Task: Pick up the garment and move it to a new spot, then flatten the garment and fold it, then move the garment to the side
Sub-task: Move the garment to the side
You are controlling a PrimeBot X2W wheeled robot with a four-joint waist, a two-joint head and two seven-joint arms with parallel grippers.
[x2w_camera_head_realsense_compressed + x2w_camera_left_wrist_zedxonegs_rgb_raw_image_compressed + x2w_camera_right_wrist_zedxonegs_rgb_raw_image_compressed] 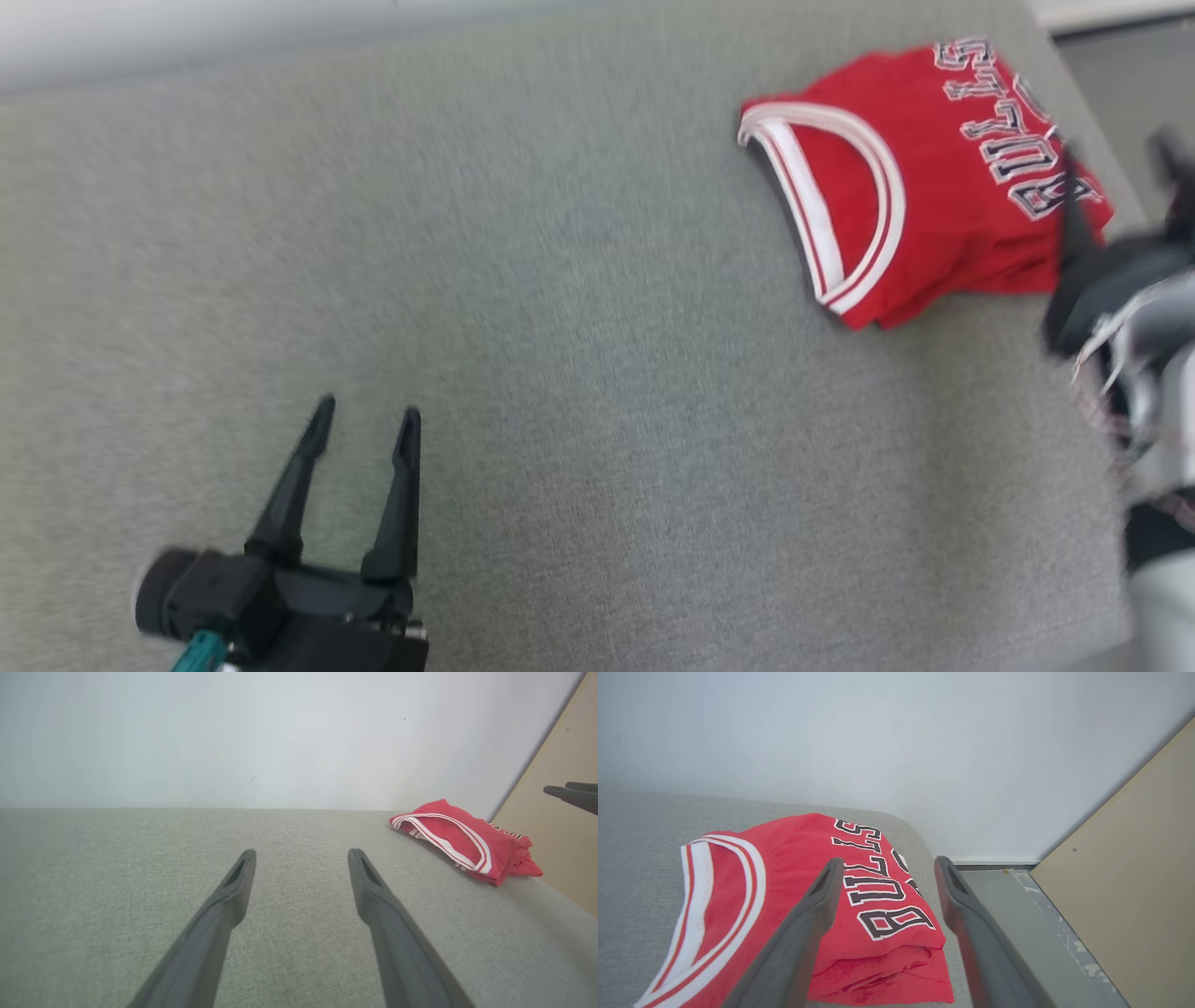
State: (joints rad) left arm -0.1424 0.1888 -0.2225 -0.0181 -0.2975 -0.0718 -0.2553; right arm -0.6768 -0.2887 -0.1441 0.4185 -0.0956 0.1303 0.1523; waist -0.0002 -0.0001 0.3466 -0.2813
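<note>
Left gripper lower left — jaws spread, empty. Right gripper is hovering open over folded garment, upper right, near the grey surface edge — we are fearing a finger snagging it loose.

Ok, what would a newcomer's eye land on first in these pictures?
The folded red jersey, with white-striped trim and BULLS lettering, lying at the far right edge of the grey fabric surface. The right gripper hangs close by it, fingers open and empty. The left gripper, also open, hovers over bare fabric at lower left.
</note>
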